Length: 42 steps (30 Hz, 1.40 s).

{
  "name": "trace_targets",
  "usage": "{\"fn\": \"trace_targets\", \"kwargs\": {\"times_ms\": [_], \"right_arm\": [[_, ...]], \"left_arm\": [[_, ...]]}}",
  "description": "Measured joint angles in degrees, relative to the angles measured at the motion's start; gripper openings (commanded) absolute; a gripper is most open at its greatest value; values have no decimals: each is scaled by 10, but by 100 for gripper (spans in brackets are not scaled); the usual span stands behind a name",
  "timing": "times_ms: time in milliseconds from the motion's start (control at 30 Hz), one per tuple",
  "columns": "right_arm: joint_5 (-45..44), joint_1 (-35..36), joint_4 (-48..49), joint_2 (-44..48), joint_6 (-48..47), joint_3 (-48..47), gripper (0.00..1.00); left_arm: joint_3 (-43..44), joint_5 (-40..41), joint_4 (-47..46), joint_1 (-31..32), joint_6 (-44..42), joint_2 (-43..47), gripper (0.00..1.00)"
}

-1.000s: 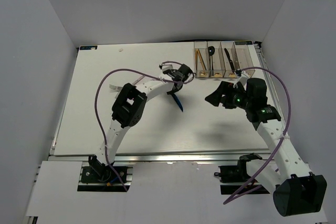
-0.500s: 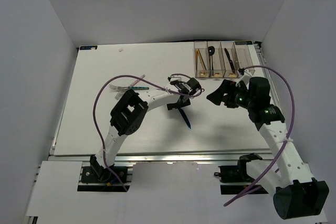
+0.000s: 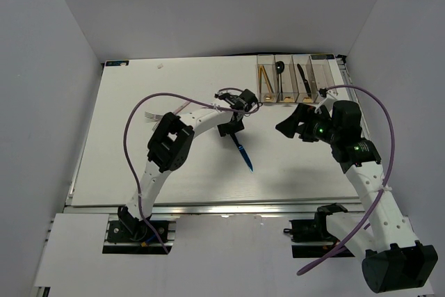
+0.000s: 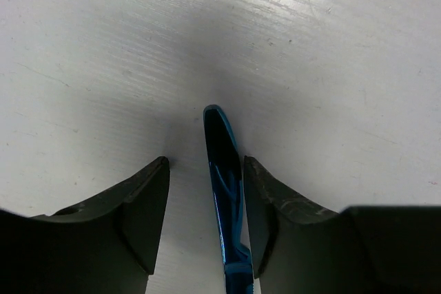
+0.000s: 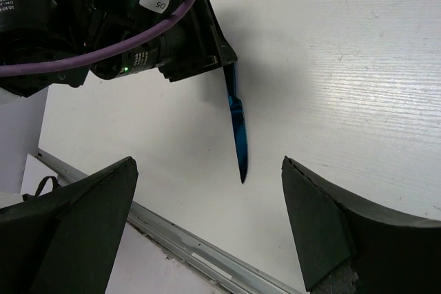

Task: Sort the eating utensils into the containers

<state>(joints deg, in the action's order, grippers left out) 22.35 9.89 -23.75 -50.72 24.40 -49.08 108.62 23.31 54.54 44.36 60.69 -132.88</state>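
Observation:
A blue-handled knife (image 3: pixel 243 155) lies on the white table (image 3: pixel 139 165), its serrated tip toward the front edge. My left gripper (image 3: pixel 232 129) is at its handle end. In the left wrist view the fingers (image 4: pixel 148 197) straddle the knife handle (image 4: pixel 222 170), with a gap on each side. My right gripper (image 3: pixel 284 127) is wide open and empty, to the right of the knife. In its own view (image 5: pixel 208 161) it looks at the knife (image 5: pixel 236 135). The clear containers (image 3: pixel 325 78) stand at the back right, holding orange chopsticks (image 3: pixel 264 76), a black spoon (image 3: pixel 279 69) and a dark knife (image 3: pixel 302 74).
A silver-tined fork (image 3: pixel 154 115) lies at mid-left, partly under my left arm. The table's metal front rail (image 3: pixel 208 208) shows in the right wrist view (image 5: pixel 207 256) too. White walls close in the back and sides.
The left gripper took the blue knife right and toward the front. It has since drawn back up-left, while the knife stayed put. The right arm shifted slightly right.

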Motion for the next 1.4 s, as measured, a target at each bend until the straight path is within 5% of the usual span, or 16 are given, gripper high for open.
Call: {"fn": "trace_targets", "kwargs": {"times_ms": [433, 800, 1000, 1400], "right_arm": [[-2, 0, -4, 0, -4, -6, 89], [3, 0, -3, 0, -4, -6, 89], [8, 0, 0, 0, -4, -6, 89], [23, 0, 17, 6, -3, 4, 89]], "left_arm": [[-41, -3, -38, 2, 13, 23, 60], [-30, -6, -17, 11, 34, 18, 53], [0, -19, 14, 22, 43, 3, 71], [70, -41, 91, 25, 60, -37, 63]]}}
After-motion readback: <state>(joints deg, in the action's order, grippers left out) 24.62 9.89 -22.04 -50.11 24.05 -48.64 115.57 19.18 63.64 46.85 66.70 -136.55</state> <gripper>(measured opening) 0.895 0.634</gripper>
